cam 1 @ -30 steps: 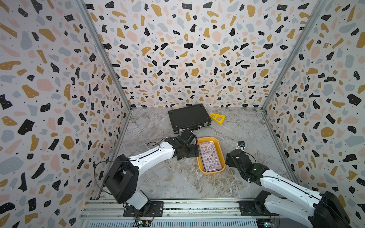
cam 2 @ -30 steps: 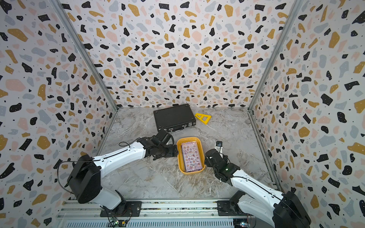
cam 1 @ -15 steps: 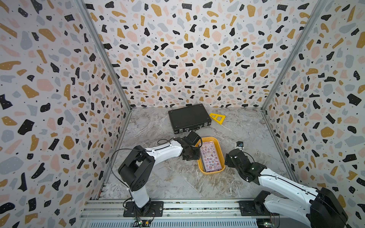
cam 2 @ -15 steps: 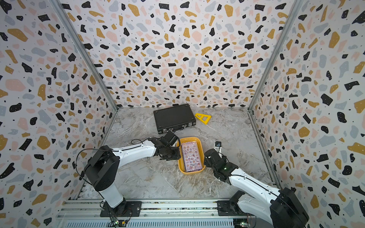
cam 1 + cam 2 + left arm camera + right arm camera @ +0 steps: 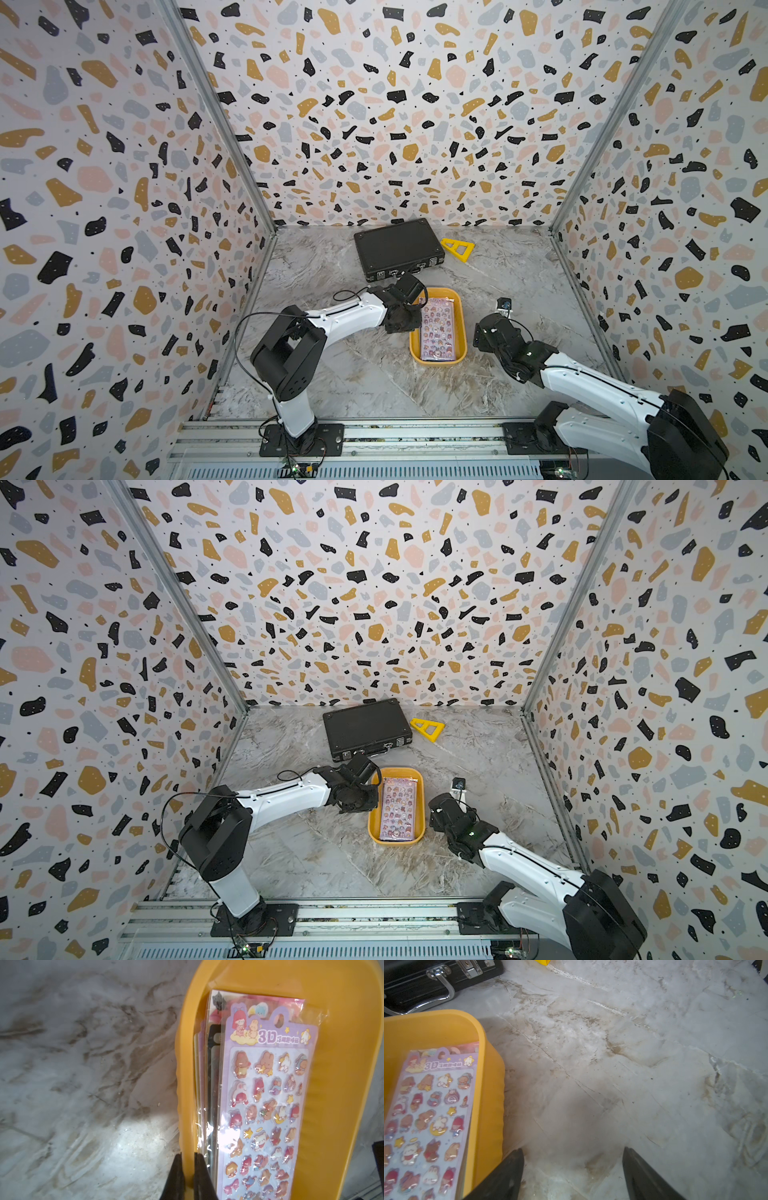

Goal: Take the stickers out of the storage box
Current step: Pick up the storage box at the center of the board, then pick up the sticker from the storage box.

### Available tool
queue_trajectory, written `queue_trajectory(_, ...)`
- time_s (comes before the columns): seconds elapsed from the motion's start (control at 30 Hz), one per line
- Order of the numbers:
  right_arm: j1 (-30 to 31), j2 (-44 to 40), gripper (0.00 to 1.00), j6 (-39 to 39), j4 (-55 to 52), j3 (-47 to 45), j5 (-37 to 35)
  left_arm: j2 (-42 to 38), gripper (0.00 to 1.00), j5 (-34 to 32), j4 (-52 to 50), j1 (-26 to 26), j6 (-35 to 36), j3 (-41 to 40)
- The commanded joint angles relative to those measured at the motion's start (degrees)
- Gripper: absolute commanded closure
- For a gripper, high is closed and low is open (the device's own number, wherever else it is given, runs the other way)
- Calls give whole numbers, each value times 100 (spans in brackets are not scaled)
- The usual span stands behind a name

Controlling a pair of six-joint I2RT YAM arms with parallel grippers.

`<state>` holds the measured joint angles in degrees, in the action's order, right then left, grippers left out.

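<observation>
Glossy stickers [image 5: 264,1105] lie stacked flat in the rounded yellow plastic box [image 5: 342,1064]; left gripper [image 5: 188,1178] clamped on its thin wall. Jaws spread wide, right gripper [image 5: 573,1174] hangs over marbled table [image 5: 633,1064] beside it.

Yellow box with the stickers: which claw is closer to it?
Left. The left claw pinches one long wall of the yellow box; the right claw stands open beside the opposite wall.

We see the face of only the top sheet of the stickers [image 5: 268,1093]; the rest show as thin edges beneath it, too hidden to count. The storage box [image 5: 184,1068] and the briefcase [image 5: 415,982] run off the wrist frames.
</observation>
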<state>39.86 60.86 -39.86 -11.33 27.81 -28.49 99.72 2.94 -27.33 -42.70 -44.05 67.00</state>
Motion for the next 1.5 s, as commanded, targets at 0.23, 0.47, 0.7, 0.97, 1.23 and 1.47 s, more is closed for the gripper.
queue_trajectory(0.23, -22, -177, 22, 287, 132, 40, -7, -1791, 100, -1322, 518, 389, 375, -1339)
queue_trajectory(0.47, -11, -1272, 39, 703, 1069, -85, 2412, -3077, 100, -1839, 1963, 394, 425, -2760)
queue_trajectory(0.7, 665, 94, 44, 205, 1425, 902, 4692, -3107, 100, -1789, 2534, 381, 307, -3149)
queue_trajectory(0.97, 1138, 1256, 45, 445, 1177, 1540, 3756, -3046, 100, -2030, 2739, 186, 330, -3243)
queue_trajectory(1.23, 1138, 2136, 45, 808, 833, 2109, 3013, -2951, 100, -2285, 2757, -13, 445, -3172)
queue_trajectory(1.47, 1125, 2534, 43, 909, 566, 2414, 2526, -2850, 100, -2454, 2729, -179, 459, -3096)
